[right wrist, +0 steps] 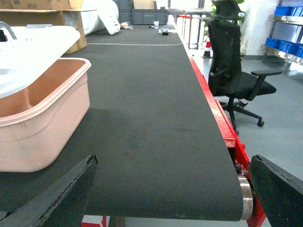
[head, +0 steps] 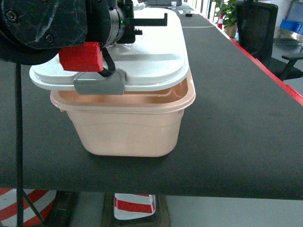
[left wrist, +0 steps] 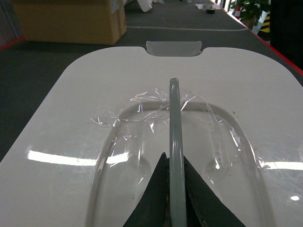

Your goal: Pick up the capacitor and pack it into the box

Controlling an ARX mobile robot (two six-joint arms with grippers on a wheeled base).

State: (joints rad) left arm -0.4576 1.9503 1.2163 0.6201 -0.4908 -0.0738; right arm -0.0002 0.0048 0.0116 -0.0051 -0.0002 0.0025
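Pink box point(head: 130, 127) sits on the black belt point(head: 236, 118). The left gripper point(left wrist: 176, 198) pinches the grey handle point(left wrist: 174, 142) of the white lid point(left wrist: 94, 94), holding it askew over the box. The right gripper point(right wrist: 175, 189) is wide apart, holding nothing.

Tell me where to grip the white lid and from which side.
Grip the lid by its thin grey handle, coming from the side. The handle stands upright as a narrow bar, fitting between jaws; the left gripper pinches it this way.

A long dark conveyor belt point(head: 227, 109) edged in red is seen; the pink box point(head: 128, 127) is set on it, with a cardboard carton point(left wrist: 71, 21) stood farther along.
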